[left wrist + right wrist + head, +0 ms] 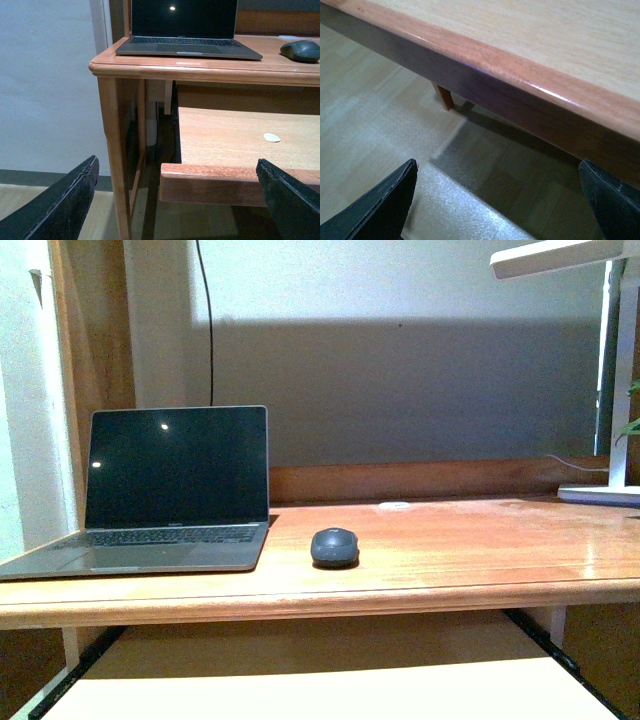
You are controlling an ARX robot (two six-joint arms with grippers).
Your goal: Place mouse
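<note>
The dark grey oval mouse (334, 546) lies on the wooden desk (450, 550), just right of the open laptop (170, 495). It also shows in the left wrist view (301, 50), far beyond my left gripper (177, 200). That gripper is open and empty, low in front of the pull-out shelf (235, 145) under the desk. My right gripper (497, 200) is open and empty, below the front edge of a wooden board (520, 70), above the floor. Neither arm shows in the front view.
The laptop (185, 25) has a dark screen. A white desk lamp (600, 370) stands at the back right with its base on the desk. A small white round disc (272, 137) lies on the pull-out shelf. A desk leg (116, 150) stands left of the shelf.
</note>
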